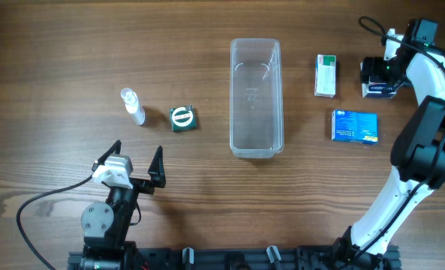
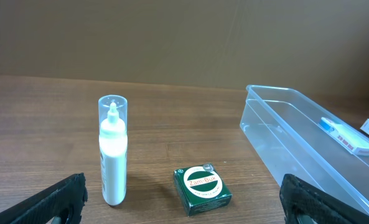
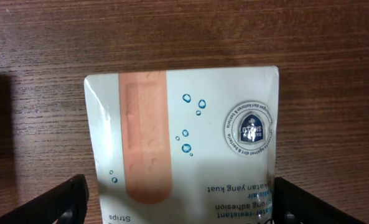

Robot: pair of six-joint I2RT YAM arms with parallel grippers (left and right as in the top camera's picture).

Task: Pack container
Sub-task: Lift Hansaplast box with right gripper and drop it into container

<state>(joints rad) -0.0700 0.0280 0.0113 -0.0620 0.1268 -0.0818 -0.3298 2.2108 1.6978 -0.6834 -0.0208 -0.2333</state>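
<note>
The container (image 1: 256, 97) is a long clear plastic tub in the middle of the table, with nothing in it; it also shows at the right of the left wrist view (image 2: 296, 143). My left gripper (image 1: 138, 148) is open and empty near the front left, facing a white bottle (image 2: 113, 149) and a green Zam-Buk box (image 2: 202, 189). My right gripper (image 1: 378, 73) is open at the far right over a white plaster-strip box (image 3: 184, 124), one finger on each side of it (image 3: 181, 208).
The bottle (image 1: 133, 105) and the green box (image 1: 183, 118) sit left of the container. A white and green box (image 1: 326, 75) and a blue box (image 1: 355, 125) lie right of it. A black cable runs by the left arm's base.
</note>
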